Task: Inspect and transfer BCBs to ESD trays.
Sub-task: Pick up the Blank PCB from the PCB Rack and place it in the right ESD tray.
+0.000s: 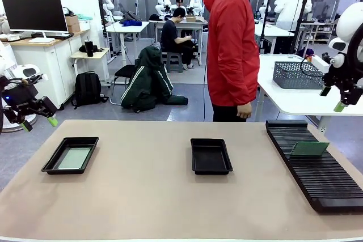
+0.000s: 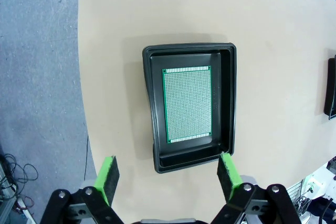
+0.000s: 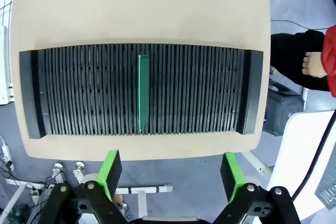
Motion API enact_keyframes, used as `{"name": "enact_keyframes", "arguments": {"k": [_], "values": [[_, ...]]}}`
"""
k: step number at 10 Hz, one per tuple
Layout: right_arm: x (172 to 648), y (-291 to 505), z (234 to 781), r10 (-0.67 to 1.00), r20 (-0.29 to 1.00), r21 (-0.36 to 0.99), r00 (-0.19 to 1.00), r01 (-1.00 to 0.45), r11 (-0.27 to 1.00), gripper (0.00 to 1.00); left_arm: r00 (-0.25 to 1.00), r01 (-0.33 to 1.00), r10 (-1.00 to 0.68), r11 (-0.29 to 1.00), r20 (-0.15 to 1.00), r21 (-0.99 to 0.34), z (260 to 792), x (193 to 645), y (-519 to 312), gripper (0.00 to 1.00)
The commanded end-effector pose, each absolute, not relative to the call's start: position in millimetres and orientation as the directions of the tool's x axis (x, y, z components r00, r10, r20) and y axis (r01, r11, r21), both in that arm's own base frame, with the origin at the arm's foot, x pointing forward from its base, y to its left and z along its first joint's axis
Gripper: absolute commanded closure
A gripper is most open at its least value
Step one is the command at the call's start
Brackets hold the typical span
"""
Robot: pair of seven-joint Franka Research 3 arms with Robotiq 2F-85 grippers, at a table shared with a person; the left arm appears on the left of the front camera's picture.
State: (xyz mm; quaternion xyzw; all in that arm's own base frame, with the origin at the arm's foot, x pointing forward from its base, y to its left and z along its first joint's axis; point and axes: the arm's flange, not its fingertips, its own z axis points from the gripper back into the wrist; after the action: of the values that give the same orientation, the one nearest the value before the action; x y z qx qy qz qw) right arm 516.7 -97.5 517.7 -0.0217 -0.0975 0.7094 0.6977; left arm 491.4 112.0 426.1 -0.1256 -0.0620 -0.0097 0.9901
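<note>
Now, one BCB (image 3: 143, 93) stands on edge in the slotted rack (image 1: 317, 179); another lies flat in the left ESD tray (image 1: 54, 165). Your left gripper (image 1: 38, 123) and right gripper (image 1: 332, 99) hang wide open, holding nothing. Expect a light, stiff, thin board: pinch its top edge and lift straight up. Bare table (image 1: 147, 196) leads to the empty middle tray (image 1: 211, 171).

Bright and even, lit from overhead fixtures; soft, faint shadows beside the left black tray (image 1: 65, 172) on the table (image 1: 147, 208). Dull sheen along that tray's walls in the left wrist view. Sharp across the near surface, softer toward the far room. Bows the table edges with wide-angle distortion in both wrist views.
</note>
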Motion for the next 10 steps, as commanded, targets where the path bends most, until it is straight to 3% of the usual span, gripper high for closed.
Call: {"name": "enact_keyframes", "arguments": {"k": [1, 10], "values": [[515.8, -104.0, 494.3, 0.991, 0.116, -0.199, -0.067, -0.979, -0.043, 0.00, 0.991, 0.029, 0.003, 0.969, 0.131, -0.247, 424.3, 491.8, 112.5, 0.00], [508.9, -107.6, 418.5, 0.984, 0.145, -0.208, -0.100, -0.976, -0.068, 0.00, 0.991, 0.029, 0.003, 0.969, 0.131, -0.247, 424.3, 491.8, 112.5, 0.00]]}}
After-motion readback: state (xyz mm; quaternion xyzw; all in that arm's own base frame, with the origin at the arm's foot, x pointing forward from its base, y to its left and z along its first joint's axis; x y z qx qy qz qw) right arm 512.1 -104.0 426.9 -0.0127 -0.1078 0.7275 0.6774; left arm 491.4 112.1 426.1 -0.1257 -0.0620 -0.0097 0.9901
